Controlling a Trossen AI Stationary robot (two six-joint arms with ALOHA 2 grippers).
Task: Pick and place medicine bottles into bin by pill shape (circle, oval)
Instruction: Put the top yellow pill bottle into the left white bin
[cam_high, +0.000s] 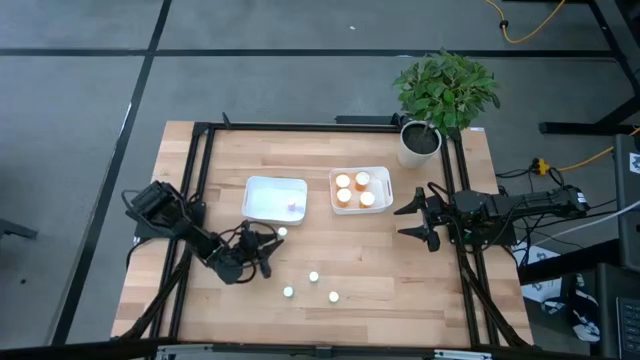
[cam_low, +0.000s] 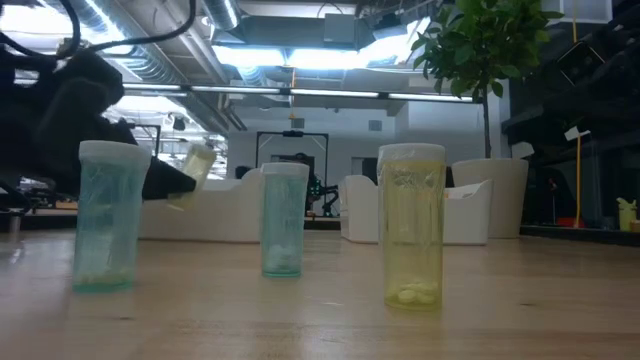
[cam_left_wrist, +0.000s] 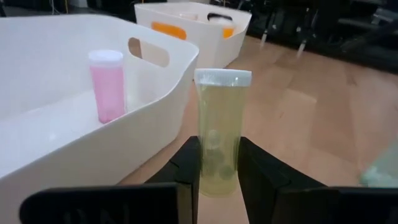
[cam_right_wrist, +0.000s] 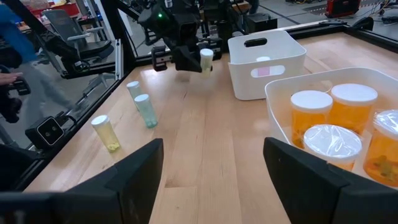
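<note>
We see the left gripper (cam_left_wrist: 217, 171) pinching a pale yellow, white-capped plastic medicine bottle (cam_left_wrist: 221, 127) upright, cap uppermost, beside the white plastic bin (cam_left_wrist: 155, 99).

No lettering, label, brand, number or sign can be read anywhere in these views, neither on the medicine bottles (cam_high: 313, 276), nor on the white bins (cam_high: 274, 198), nor on the bench (cam_high: 400, 270).

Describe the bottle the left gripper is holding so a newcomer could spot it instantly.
Find the left white bin mid-table, with one pink bottle inside. Just outside its near-right corner, the left gripper clamps a pale yellow, white-capped bottle. Unlike the three loose bottles standing on the table, it's gripped.
</note>
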